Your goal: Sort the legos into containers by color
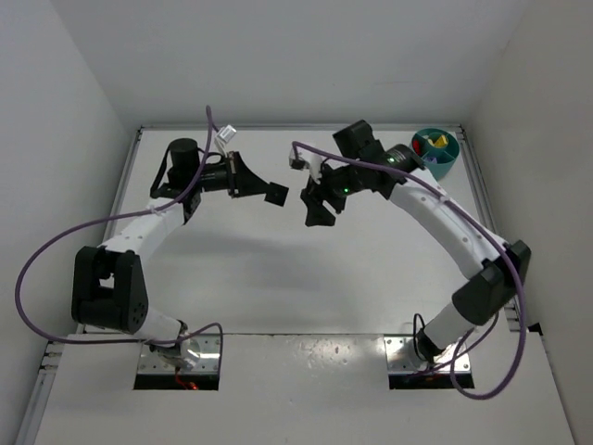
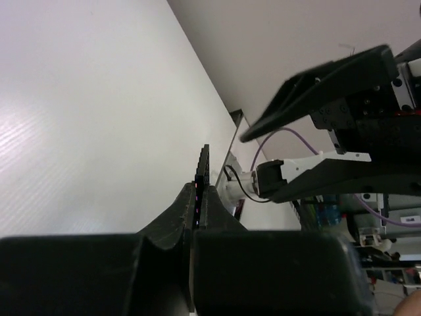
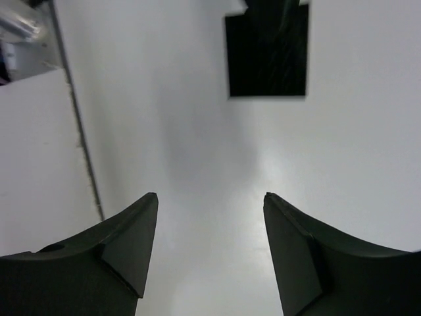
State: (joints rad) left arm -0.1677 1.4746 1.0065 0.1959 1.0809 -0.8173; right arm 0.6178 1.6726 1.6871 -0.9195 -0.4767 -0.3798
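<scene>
Teal dish: on white surface, holding yellow and red legos | left gripper: well left of dish, clenched shut | right gripper: between left gripper and dish, released, fingers apart

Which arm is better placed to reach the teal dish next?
Right, likely. The teal dish sits in the far right corner, beside the wrist of the right arm. The left gripper, shut, is at mid-table, and the right arm lies between it and the dish. The right gripper is open and empty.
</scene>
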